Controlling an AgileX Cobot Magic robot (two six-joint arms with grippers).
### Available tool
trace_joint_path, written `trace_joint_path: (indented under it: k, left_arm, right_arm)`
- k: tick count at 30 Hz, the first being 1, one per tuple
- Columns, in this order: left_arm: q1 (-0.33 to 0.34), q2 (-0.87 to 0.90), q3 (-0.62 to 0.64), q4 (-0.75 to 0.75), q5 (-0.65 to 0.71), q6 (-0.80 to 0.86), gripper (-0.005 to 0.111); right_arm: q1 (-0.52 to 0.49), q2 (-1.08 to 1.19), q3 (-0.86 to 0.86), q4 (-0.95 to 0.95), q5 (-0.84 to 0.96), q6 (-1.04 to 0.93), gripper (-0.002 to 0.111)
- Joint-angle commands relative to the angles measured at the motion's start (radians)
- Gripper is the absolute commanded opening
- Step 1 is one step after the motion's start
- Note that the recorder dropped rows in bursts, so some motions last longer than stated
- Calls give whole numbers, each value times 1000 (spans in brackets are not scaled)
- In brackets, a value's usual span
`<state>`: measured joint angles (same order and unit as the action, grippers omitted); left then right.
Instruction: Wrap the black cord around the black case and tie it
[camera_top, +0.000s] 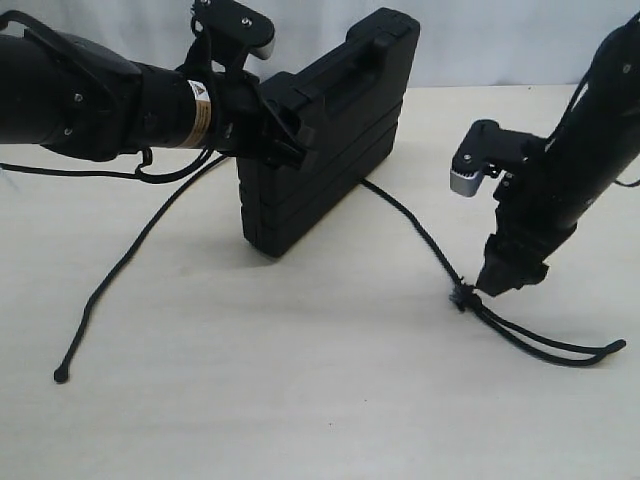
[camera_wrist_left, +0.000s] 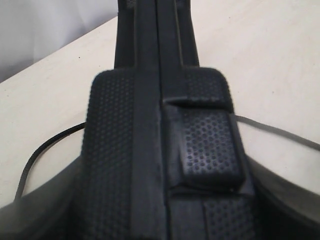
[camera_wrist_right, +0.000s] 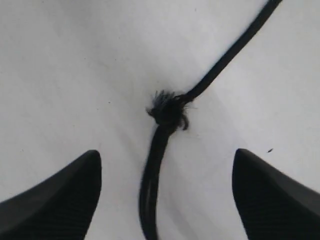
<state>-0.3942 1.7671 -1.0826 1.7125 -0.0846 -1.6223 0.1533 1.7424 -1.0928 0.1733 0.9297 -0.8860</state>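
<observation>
The black case (camera_top: 330, 150) stands on edge on the table, tilted. My left gripper (camera_top: 283, 122) is shut on its near upper corner. In the left wrist view the case's dimpled shell (camera_wrist_left: 150, 150) fills the space between the jaws. The black cord (camera_top: 420, 235) runs out from under the case to a frayed knot (camera_top: 462, 297), then doubles into a flat loop (camera_top: 560, 350) on the right. Its other end (camera_top: 62, 375) trails off to the left. My right gripper (camera_top: 503, 287) hovers beside the knot, open. The doubled cord (camera_wrist_right: 152, 180) lies between its fingers (camera_wrist_right: 60, 200), touching neither, with the knot (camera_wrist_right: 167, 112) just beyond the tips.
The pale table (camera_top: 300, 400) ends at a white wall (camera_top: 480, 40) behind the case. My left arm (camera_top: 90, 95) reaches in over the table's left side, with a thin cable (camera_top: 70, 172) hanging under it.
</observation>
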Motion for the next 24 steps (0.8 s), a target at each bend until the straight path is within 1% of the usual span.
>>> trace_joint_path:
  k: [1,4,6,8,11,13,16,17,20,22,24]
  left_arm:
    - [0,-3,-1,7,4,6,0]
    - [0,-3,-1,12,-24,6,0]
    - [0,-3,-1,26,-24,6,0]
    - [0,-3,-1,28,-22,6,0]
    - [0,-3,-1,32,-11,6,0]
    - [0,-3,-1,32,7,6,0]
    - [0,-3,-1,32,28,6,0]
    - [0,-3,-1,32,30,6,0]
    - [0,-3,-1,32,49,17,0]
    - [0,-3,-1,32,52,26,0]
    - [0,-3,-1,32,63,30,0]
  right_arm:
    - [20,56,24,-16,-75,277,69]
    - [49,106,21,-70,-90,294,68]
    - [75,116,12,-153,-90,227,62]
    - [105,116,3,-260,-91,36,54]
    - [142,116,-1,-370,-88,-290,51]
    - [152,116,-1,-420,-85,-475,51]
    - [154,118,-1,-428,-154,-731,51]
    - [154,122,-1,-428,-180,-777,51]
    - [154,136,3,-461,-230,-912,58]
    - [163,148,3,-500,-233,-944,64]
    - [163,166,4,-494,-224,-1005,67]
